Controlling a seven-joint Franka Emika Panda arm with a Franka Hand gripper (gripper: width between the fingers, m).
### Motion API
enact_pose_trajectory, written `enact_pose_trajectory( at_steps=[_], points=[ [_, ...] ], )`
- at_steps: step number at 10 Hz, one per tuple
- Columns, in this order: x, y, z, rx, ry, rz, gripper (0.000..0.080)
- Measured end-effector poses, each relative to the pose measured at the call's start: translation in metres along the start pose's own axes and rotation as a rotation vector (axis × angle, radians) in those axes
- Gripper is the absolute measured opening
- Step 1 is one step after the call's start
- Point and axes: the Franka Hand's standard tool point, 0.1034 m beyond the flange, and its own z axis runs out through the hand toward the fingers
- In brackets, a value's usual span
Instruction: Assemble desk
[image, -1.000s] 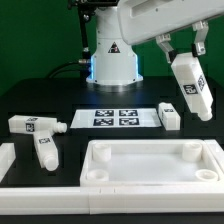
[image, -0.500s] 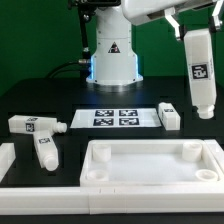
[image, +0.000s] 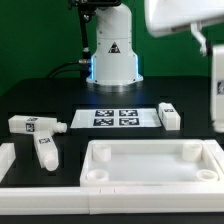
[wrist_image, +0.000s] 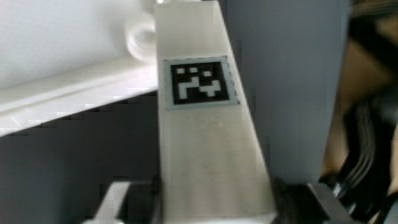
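Held leg: one white post leg (wrist_image: 199, 130) is hanging upright in the arm's grip, with its square tag facing the wrist camera. In the exterior view it is showing at the right edge, well above the counter (image: 55, 100) and partly cut off by the frame.
Jaws: they are pinching the held leg from both sides near one end, with a finger (wrist_image: 118, 200) pressing on each flank.
Tabletop panel: it (image: 150, 166) is lying flat at the front of the counter, rim up, with round corner sockets showing and nothing seated in them.
Loose legs: the upper left leg (image: 35, 125) and the lower left leg (image: 45, 152) are lying on their sides at the exterior view's left. The third leg (image: 170, 115) is sitting just beside the marker board (image: 115, 117), on its exterior-view right.
Step in hand: the arm is probably carrying the held leg toward a corner socket.
Risk, slipping: the smooth plastic is being gripped near one end only, so the post could be swinging or sliding in the pinch.
Risk, misalignment: a tilted post coming down could be catching the rim and shoving the tabletop panel instead of entering the socket.
Risk, collision: a low path could be knocking the third leg, which lies near the route.
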Motion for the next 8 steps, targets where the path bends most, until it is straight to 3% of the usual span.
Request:
enact_pose_trajectory(
  at_steps=[1,3,5,8],
  points=[
    [0.008,0.006,0.006,0.014,0.049,-0.060,0.0285],
    [0.004,0.003,0.007,0.019,0.034,-0.036,0.0285],
    [0.003,0.005,0.010,0.019,0.032,-0.035,0.0285],
    [0.008,0.012,0.027,0.012,0.043,-0.077,0.0285]
  ],
)
